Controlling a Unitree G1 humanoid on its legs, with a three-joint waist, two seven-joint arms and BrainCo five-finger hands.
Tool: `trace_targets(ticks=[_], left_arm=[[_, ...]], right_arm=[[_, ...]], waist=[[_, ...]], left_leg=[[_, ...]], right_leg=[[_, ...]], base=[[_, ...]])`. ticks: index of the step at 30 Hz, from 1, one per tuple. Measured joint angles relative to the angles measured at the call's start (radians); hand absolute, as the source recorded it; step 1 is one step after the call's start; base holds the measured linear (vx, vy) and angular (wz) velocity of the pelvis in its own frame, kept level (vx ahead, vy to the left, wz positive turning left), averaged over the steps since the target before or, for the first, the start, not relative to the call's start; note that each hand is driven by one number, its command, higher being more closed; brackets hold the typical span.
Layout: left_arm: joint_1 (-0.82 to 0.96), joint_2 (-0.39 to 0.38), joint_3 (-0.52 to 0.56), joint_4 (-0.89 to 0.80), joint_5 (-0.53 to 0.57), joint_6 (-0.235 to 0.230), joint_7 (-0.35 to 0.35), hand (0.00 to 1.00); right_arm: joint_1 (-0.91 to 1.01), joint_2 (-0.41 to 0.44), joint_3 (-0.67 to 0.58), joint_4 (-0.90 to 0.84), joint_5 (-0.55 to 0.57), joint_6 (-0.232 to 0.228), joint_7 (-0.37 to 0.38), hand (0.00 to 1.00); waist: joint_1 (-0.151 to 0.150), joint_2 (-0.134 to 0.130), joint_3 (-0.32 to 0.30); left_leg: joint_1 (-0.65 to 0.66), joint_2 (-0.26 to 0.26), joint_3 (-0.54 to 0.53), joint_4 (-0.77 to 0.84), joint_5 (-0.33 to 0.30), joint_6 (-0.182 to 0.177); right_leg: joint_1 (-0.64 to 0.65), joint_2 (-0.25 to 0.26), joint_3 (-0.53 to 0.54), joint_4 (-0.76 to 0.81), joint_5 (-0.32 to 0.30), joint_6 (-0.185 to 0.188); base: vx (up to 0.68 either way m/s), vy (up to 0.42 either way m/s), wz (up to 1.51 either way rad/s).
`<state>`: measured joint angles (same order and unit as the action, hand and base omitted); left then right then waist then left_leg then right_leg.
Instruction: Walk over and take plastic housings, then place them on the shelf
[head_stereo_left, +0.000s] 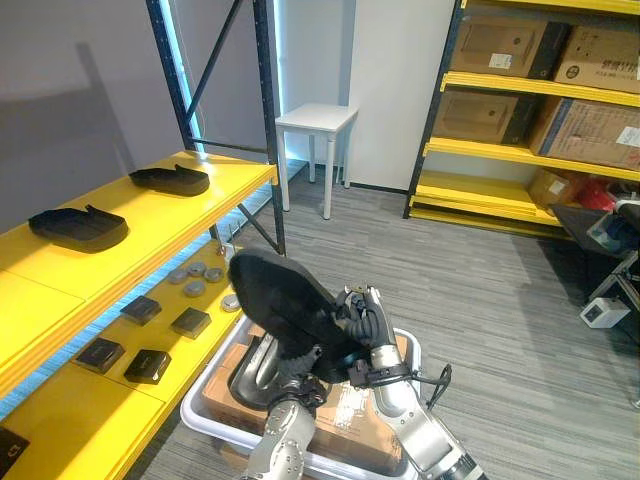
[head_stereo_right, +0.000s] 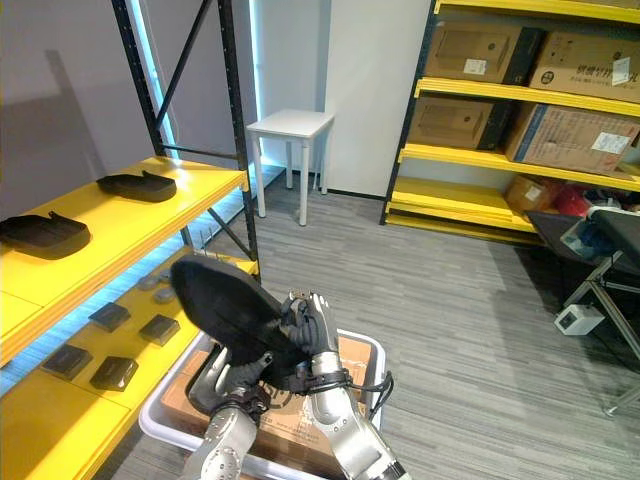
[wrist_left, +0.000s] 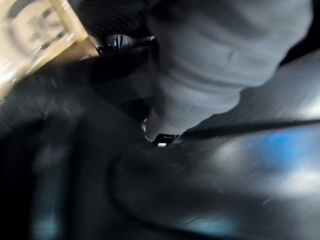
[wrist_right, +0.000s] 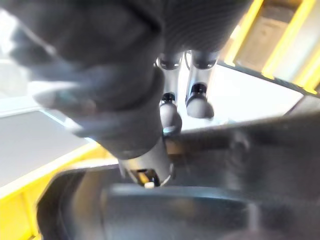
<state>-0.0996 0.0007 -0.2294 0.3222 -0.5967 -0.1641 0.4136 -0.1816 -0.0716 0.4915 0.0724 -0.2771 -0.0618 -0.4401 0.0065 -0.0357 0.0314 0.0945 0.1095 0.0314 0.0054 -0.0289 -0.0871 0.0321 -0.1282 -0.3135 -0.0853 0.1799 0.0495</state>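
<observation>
I hold a large black plastic housing (head_stereo_left: 285, 300) tilted up above a white bin (head_stereo_left: 205, 405) at the bottom of the eye views. My right hand (head_stereo_left: 368, 335) grips its right edge; the right wrist view shows the thumb (wrist_right: 135, 115) pressed on the dark plastic and the fingers (wrist_right: 200, 95) past its rim. My left hand (head_stereo_left: 290, 385) holds it from below, thumb (wrist_left: 200, 75) against the black surface. Another dark housing (head_stereo_left: 252, 375) lies in the bin on cardboard. Two more housings (head_stereo_left: 78, 227) (head_stereo_left: 172, 179) rest on the yellow shelf's top level (head_stereo_left: 150, 225) at the left.
The shelf's lower level carries small black boxes (head_stereo_left: 140, 310) and grey discs (head_stereo_left: 195, 275). A white side table (head_stereo_left: 315, 118) stands at the back. A rack of cardboard boxes (head_stereo_left: 540, 85) lines the right, with a dark cart (head_stereo_left: 610, 230) beside it. Grey floor lies between.
</observation>
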Motion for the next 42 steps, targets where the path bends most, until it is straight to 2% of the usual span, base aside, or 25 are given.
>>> trace_targets(ticks=[5,9,15,18,23,24,26,27,28,29,30,31,32,34,35,37,38,39,40,41,42], left_arm=[[0.022,0.027,0.169,-0.087,0.204,0.013,0.011,1.0],[0.045,0.064,0.291,-0.109,0.376,0.044,0.024,1.0],[0.09,0.077,0.421,-0.126,0.593,0.1,0.062,1.0],[0.121,0.074,0.479,-0.159,0.625,0.101,0.063,1.0],[0.192,0.035,0.58,-0.234,0.602,0.098,0.065,1.0],[0.204,0.015,0.597,-0.252,0.554,0.092,0.06,1.0],[0.216,-0.021,0.592,-0.279,0.499,0.083,0.053,1.0],[0.224,-0.046,0.593,-0.289,0.468,0.063,0.043,1.0],[0.228,-0.054,0.592,-0.294,0.454,0.058,0.038,1.0],[0.242,-0.061,0.592,-0.313,0.439,0.055,0.031,1.0],[0.252,-0.061,0.594,-0.334,0.437,0.055,0.022,1.0],[0.257,-0.061,0.595,-0.353,0.436,0.054,0.018,1.0],[0.27,-0.06,0.596,-0.397,0.436,0.049,0.012,1.0],[0.272,-0.039,0.598,-0.456,0.439,0.04,0.009,1.0],[0.272,-0.012,0.613,-0.489,0.445,0.038,-0.001,1.0],[0.271,0.012,0.626,-0.533,0.446,0.038,-0.028,1.0],[0.277,0.016,0.631,-0.559,0.445,0.035,-0.044,1.0],[0.285,0.023,0.634,-0.571,0.445,0.034,-0.056,1.0],[0.287,0.034,0.632,-0.578,0.444,0.034,-0.062,1.0],[0.287,0.06,0.625,-0.597,0.443,0.033,-0.073,1.0],[0.279,0.09,0.611,-0.625,0.443,0.029,-0.074,1.0]], right_arm=[[0.048,0.017,-0.051,-0.011,0.078,-0.004,0.054,0.0],[0.084,0.027,-0.213,-0.12,0.115,-0.022,0.063,0.0],[0.182,0.0,-0.408,-0.258,0.193,-0.061,0.101,0.0],[0.239,0.001,-0.493,-0.264,0.193,-0.068,0.115,0.0],[0.303,0.002,-0.574,-0.227,0.234,-0.068,0.122,0.0],[0.31,0.003,-0.61,-0.191,0.234,-0.065,0.124,0.0],[0.344,0.014,-0.687,-0.154,0.234,-0.052,0.124,0.0],[0.355,0.011,-0.732,-0.124,0.234,-0.042,0.123,0.0],[0.356,0.01,-0.749,-0.107,0.234,-0.036,0.119,0.0],[0.356,-0.003,-0.766,-0.08,0.233,-0.026,0.112,0.0],[0.358,-0.013,-0.766,-0.065,0.233,-0.018,0.106,0.0],[0.356,-0.014,-0.765,-0.056,0.232,-0.017,0.105,0.0],[0.352,-0.014,-0.764,-0.05,0.232,-0.008,0.106,0.0],[0.339,0.007,-0.761,-0.05,0.232,0.001,0.107,0.0],[0.323,0.032,-0.758,-0.051,0.232,0.001,0.107,0.0],[0.314,0.054,-0.765,-0.05,0.234,0.001,0.107,0.0],[0.318,0.057,-0.77,-0.05,0.235,0.002,0.108,0.0],[0.324,0.063,-0.787,-0.04,0.235,0.003,0.11,0.0],[0.329,0.07,-0.799,-0.036,0.236,0.004,0.11,0.0],[0.342,0.078,-0.822,-0.02,0.236,0.005,0.109,0.0],[0.342,0.083,-0.849,0.015,0.237,0.011,0.108,0.0]], waist=[[0.01,-0.001,0.0],[0.009,0.001,0.001],[0.007,0.008,0.005],[0.006,0.018,0.012],[0.001,0.035,0.033],[-0.001,0.043,0.046],[-0.003,0.057,0.055],[-0.008,0.065,0.067],[-0.014,0.074,0.074],[-0.018,0.094,0.086],[-0.018,0.115,0.089],[-0.017,0.124,0.089],[-0.008,0.135,0.09],[0.017,0.126,0.097],[0.026,0.105,0.111],[0.033,0.094,0.119],[0.038,0.093,0.119],[0.034,0.091,0.12],[0.031,0.083,0.125],[0.016,0.07,0.13],[-0.002,0.078,0.137]], left_leg=[[-0.002,-0.006,-0.029,-0.005,0.003,0.004],[-0.002,-0.003,-0.035,-0.023,0.015,-0.002],[0.01,-0.003,-0.025,-0.036,0.027,0.001],[0.02,-0.004,-0.006,-0.037,0.025,-0.002],[-0.025,-0.009,-0.026,-0.014,0.022,-0.004],[-0.061,-0.014,-0.058,0.0,0.012,-0.006],[-0.102,0.017,0.051,0.0,-0.002,0.027],[-0.127,0.052,0.196,0.023,0.002,0.079],[-0.142,0.078,0.281,0.044,0.004,0.093],[-0.167,0.13,0.432,0.084,0.006,0.091],[-0.19,0.163,0.51,0.113,0.019,0.071],[-0.201,0.176,0.532,0.127,0.035,0.055],[-0.225,0.195,0.563,0.154,0.079,0.059],[-0.257,0.186,0.571,0.203,0.068,0.028],[-0.274,0.171,0.564,0.241,0.035,0.03],[-0.313,0.16,0.53,0.343,-0.036,0.039],[-0.329,0.152,0.515,0.42,-0.109,0.046],[-0.324,0.125,0.5,0.478,-0.17,0.058],[-0.311,0.096,0.488,0.488,-0.185,0.065],[-0.291,0.033,0.445,0.491,-0.214,0.088],[-0.293,0.009,0.389,0.488,-0.229,0.103]], right_leg=[[0.013,-0.004,-0.023,0.0,-0.003,0.003],[0.022,-0.003,-0.05,0.0,-0.008,0.006],[0.023,-0.004,-0.043,0.0,-0.008,0.005],[0.022,-0.004,-0.025,0.0,-0.008,0.005],[-0.001,-0.012,-0.045,0.001,-0.009,0.006],[0.0,-0.018,-0.089,0.001,-0.018,0.015],[0.015,-0.041,-0.204,0.001,-0.035,0.035],[0.042,-0.067,-0.293,0.001,-0.047,0.044],[0.057,-0.078,-0.336,0.002,-0.052,0.05],[0.079,-0.093,-0.415,0.008,-0.058,0.057],[0.095,-0.106,-0.483,0.026,-0.058,0.063],[0.102,-0.111,-0.514,0.035,-0.061,0.067],[0.114,-0.124,-0.562,0.056,-0.069,0.079],[0.125,-0.161,-0.608,0.087,-0.074,0.085],[0.131,-0.19,-0.625,0.104,-0.073,0.087],[0.145,-0.243,-0.65,0.163,-0.075,0.091],[0.146,-0.311,-0.655,0.276,-0.094,0.117],[0.143,-0.413,-0.648,0.437,-0.099,0.124],[0.139,-0.479,-0.635,0.538,-0.092,0.113],[0.1,-0.578,-0.562,0.703,-0.013,-0.026],[-0.012,-0.565,-0.342,0.843,-0.025,-0.111]], base=[[-0.04,0.01,0.17],[-0.03,-0.001,0.2],[0.02,0.01,-0.02],[0.04,0.037,-0.16],[0.0,0.014,0.13],[-0.04,-0.029,1.11],[-0.02,-0.046,1.7],[0.02,-0.027,1.81],[0.07,0.007,2.24],[0.12,0.067,2.05],[0.14,0.091,1.91],[0.18,0.132,1.57],[0.22,0.157,1.28],[0.27,0.229,0.88],[0.22,0.209,0.55],[0.23,0.233,0.55],[0.35,0.447,0.54],[0.35,0.486,0.59],[0.26,0.441,0.91],[0.21,0.364,1.22],[0.24,0.303,1.44]])
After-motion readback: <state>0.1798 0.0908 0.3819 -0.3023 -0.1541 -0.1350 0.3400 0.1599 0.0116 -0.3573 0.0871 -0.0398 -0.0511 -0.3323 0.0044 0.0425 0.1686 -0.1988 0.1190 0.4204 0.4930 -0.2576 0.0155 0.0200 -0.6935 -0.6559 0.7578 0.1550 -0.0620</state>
